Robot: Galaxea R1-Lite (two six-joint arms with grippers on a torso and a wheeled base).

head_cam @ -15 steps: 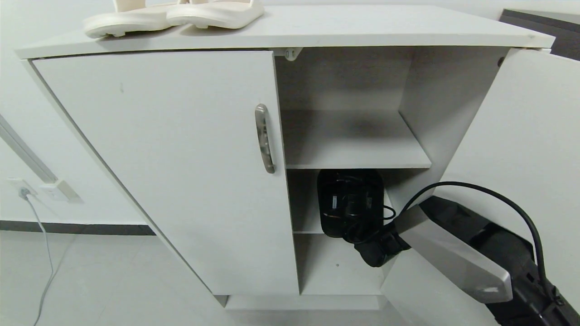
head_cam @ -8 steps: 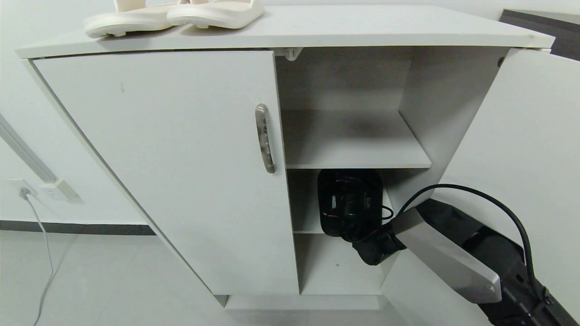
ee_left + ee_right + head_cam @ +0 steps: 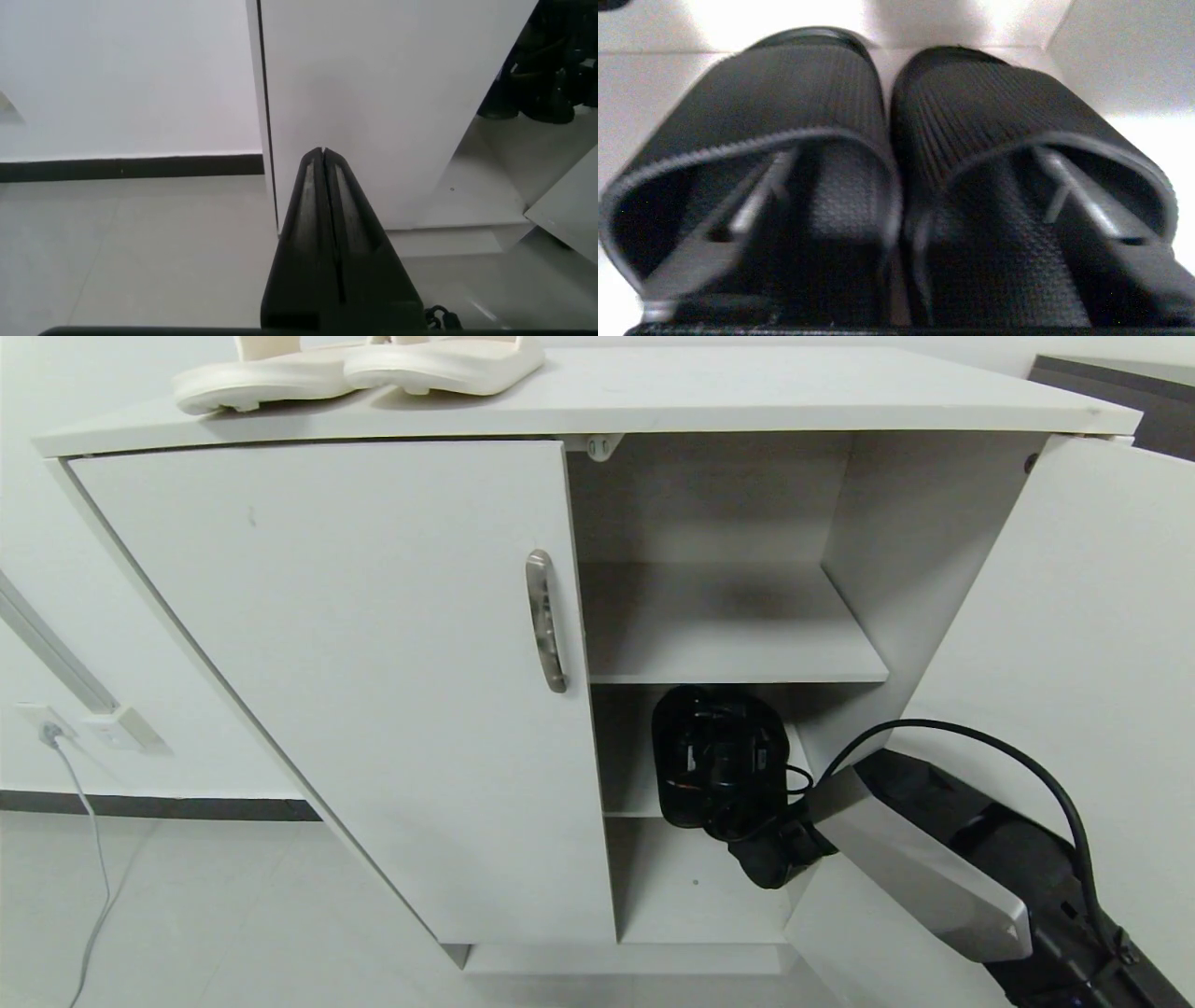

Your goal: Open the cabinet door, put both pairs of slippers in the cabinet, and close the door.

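A pair of black slippers [image 3: 719, 756] sits in the middle compartment of the white cabinet [image 3: 794, 392], under its upper shelf [image 3: 728, 635]. My right gripper [image 3: 910, 163] reaches into that compartment with one finger [image 3: 738, 219] under each strap, shut on the slippers' [image 3: 831, 103] inner walls. A pair of white slippers [image 3: 355, 369] lies on the cabinet top at the left. The right door [image 3: 1074, 663] stands open and the left door [image 3: 355, 663] is shut. My left gripper [image 3: 322, 154] is shut and empty, low over the floor before the left door.
The left door carries a metal handle [image 3: 546, 621]. The bottom compartment [image 3: 691, 887] lies under the black slippers. A wall socket with a cable [image 3: 42, 733] is at the far left, and bare floor [image 3: 233, 915] spreads before the cabinet.
My right arm has shifted a little, and the black slippers have gone slightly left and down in the middle compartment. The left arm and the white slippers have stayed put.
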